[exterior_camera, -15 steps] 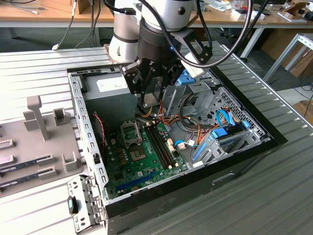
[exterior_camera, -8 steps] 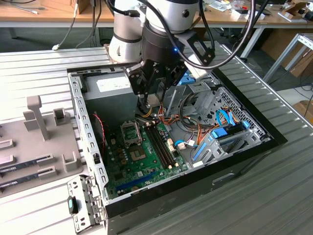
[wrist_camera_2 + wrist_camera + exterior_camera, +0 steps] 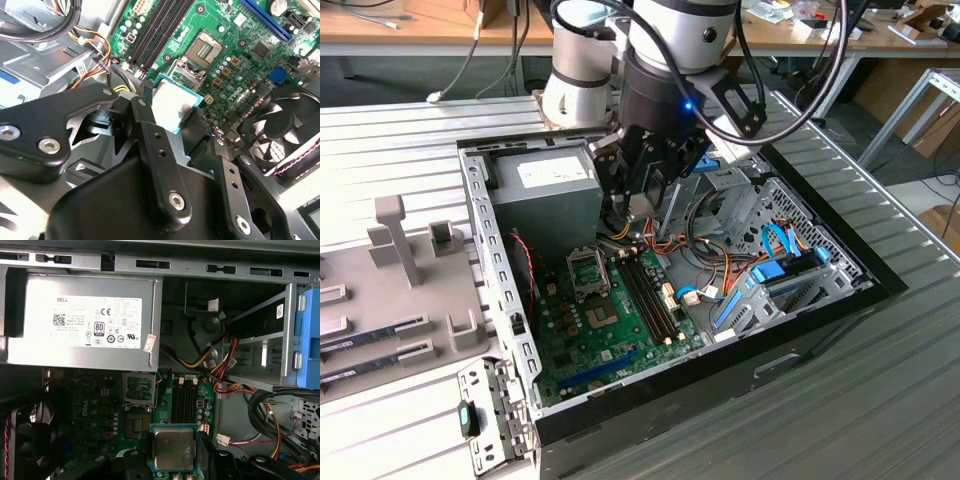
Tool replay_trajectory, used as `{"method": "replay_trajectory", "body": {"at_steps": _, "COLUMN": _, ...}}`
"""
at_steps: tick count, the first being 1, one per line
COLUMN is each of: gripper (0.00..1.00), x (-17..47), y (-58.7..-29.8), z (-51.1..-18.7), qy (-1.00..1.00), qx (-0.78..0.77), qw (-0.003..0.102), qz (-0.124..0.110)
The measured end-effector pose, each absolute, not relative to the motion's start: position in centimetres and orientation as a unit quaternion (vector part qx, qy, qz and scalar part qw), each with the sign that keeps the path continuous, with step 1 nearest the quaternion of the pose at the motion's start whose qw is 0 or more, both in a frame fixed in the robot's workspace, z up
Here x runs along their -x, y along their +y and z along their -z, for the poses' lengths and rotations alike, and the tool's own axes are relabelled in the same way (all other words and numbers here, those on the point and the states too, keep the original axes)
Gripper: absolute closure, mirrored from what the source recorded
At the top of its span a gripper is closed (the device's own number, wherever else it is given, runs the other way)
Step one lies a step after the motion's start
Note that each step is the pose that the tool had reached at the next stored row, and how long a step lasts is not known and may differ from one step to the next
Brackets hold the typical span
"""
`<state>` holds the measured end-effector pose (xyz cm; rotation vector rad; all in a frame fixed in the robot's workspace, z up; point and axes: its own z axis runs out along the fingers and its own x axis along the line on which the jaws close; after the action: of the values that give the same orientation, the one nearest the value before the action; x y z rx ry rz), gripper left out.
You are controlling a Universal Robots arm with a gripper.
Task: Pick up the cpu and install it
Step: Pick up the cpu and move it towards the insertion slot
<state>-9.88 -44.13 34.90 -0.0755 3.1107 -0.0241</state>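
Note:
The cpu (image 3: 172, 106) is a small square chip with a silver top and a green rim, and my gripper (image 3: 173, 114) is shut on it, black fingers (image 3: 145, 117) pressing two opposite edges. In the first wrist view the cpu (image 3: 173, 447) hangs in the gripper (image 3: 174, 452) above the green motherboard (image 3: 95, 415), a short way from the open socket (image 3: 135, 424), whose metal lid (image 3: 139, 388) stands raised. In the exterior view the gripper (image 3: 638, 207) hovers inside the open computer case, above and behind the socket (image 3: 599, 318).
A grey power supply (image 3: 545, 185) fills the case's back corner beside the arm. Memory slots (image 3: 645, 290) run next to the socket. Coloured cable bundles (image 3: 720, 255) and a blue-tabbed drive cage (image 3: 775, 270) lie toward the exterior view's right. A black fan (image 3: 282, 125) sits near the gripper.

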Motion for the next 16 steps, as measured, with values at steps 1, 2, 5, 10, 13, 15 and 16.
{"method": "replay_trajectory", "body": {"at_steps": 1, "gripper": 0.53, "x": 9.7, "y": -44.1, "z": -34.8, "qy": 1.000, "qx": 0.024, "qw": 0.015, "qz": 0.008}}
{"method": "replay_trajectory", "body": {"at_steps": 2, "gripper": 0.53, "x": 9.7, "y": -44.1, "z": -34.8, "qy": 1.000, "qx": 0.024, "qw": 0.015, "qz": 0.008}}
{"method": "replay_trajectory", "body": {"at_steps": 5, "gripper": 0.53, "x": 9.4, "y": -44.1, "z": -34.7, "qy": 1.000, "qx": 0.024, "qw": 0.015, "qz": 0.008}}
{"method": "replay_trajectory", "body": {"at_steps": 10, "gripper": 0.53, "x": 8.8, "y": -44.1, "z": -34.4, "qy": 1.000, "qx": 0.024, "qw": 0.015, "qz": 0.009}}
{"method": "replay_trajectory", "body": {"at_steps": 13, "gripper": 0.53, "x": 8.5, "y": -44.1, "z": -34.2, "qy": 1.000, "qx": 0.024, "qw": 0.015, "qz": 0.009}}
{"method": "replay_trajectory", "body": {"at_steps": 15, "gripper": 0.53, "x": 8.1, "y": -44.1, "z": -34.1, "qy": 1.000, "qx": 0.024, "qw": 0.015, "qz": 0.010}}
{"method": "replay_trajectory", "body": {"at_steps": 16, "gripper": 0.53, "x": 8.1, "y": -44.1, "z": -34.1, "qy": 1.000, "qx": 0.024, "qw": 0.015, "qz": 0.010}}
